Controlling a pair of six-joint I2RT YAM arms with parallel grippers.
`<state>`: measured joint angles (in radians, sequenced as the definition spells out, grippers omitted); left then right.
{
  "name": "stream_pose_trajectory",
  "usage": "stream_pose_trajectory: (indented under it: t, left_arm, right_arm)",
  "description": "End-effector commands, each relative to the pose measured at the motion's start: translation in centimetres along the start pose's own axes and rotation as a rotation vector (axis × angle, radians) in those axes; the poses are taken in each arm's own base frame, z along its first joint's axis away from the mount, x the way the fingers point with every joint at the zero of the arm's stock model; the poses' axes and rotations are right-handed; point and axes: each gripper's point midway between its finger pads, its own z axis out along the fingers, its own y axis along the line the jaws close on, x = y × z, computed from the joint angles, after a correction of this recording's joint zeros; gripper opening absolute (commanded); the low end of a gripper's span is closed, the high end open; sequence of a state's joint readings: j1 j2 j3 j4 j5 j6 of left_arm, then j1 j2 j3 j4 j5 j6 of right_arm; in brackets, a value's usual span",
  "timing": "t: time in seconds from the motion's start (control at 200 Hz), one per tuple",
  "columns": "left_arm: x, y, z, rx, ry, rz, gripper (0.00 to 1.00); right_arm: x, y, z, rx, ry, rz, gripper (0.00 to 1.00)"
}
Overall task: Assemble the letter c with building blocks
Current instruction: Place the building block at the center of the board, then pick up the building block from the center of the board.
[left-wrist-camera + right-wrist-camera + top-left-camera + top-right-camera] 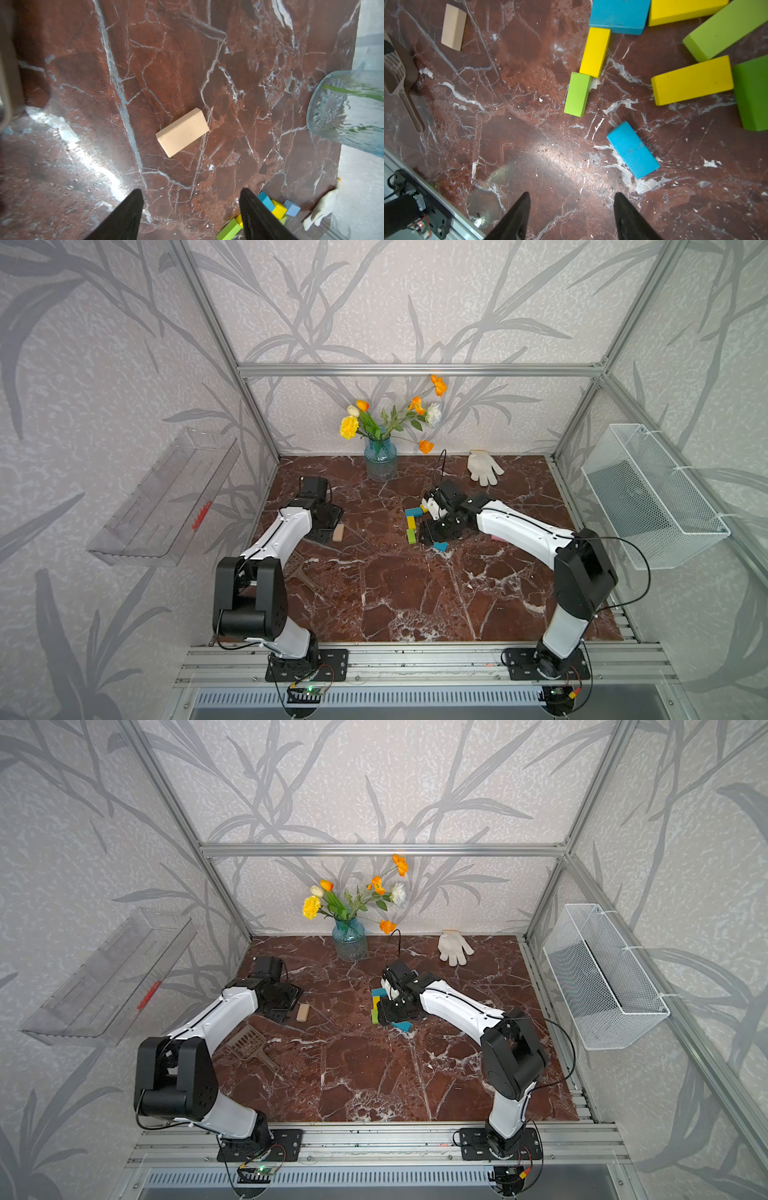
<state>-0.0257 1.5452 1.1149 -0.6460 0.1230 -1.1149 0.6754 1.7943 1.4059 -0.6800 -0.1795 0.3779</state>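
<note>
The right gripper (571, 193) and left gripper (190, 189) hold their jaws spread and empty, likely to fetch building blocks (632, 149) for the unfinished letter c (411, 524) lying on the desk (395, 593) in front of the vase (380, 464).

We can read no words, numbers or signs here. The painted wooden building blocks (595, 52) have plain faces. A small red mark (202, 514) sits on the clear plastic shelf (166, 497) on the wall, but it is too blurry for us to read.
</note>
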Motion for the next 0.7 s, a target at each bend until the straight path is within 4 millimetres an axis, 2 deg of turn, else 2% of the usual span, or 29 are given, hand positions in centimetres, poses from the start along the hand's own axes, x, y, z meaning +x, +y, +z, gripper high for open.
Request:
stream_pose_trajectory:
  t: [0.0,0.095,0.25,0.4,0.695]
  left_arm:
    - [0.9,0.9,-2.4,-0.050,0.055,0.245,0.74]
    - [1.7,1.5,-3.4,-0.062,0.086,0.354,0.73]
    - [3.3,2.3,-4.2,-0.051,0.129,0.495,0.71]
    - [4.7,3.0,-3.8,-0.055,0.164,0.593,0.72]
    - [6.8,3.6,-2.8,-0.038,0.203,0.701,0.71]
  right_arm:
    - [0.9,-1.9,0.7,0.119,0.043,0.034,0.63]
    - [1.1,-2.7,0.8,0.165,0.063,-0.010,0.64]
    - [1.7,-3.6,1.1,0.197,0.117,-0.230,0.63]
    - [2.1,-3.6,1.4,0.151,0.145,-0.387,0.64]
    - [2.6,-4.7,2.7,0.072,0.192,-0.541,0.64]
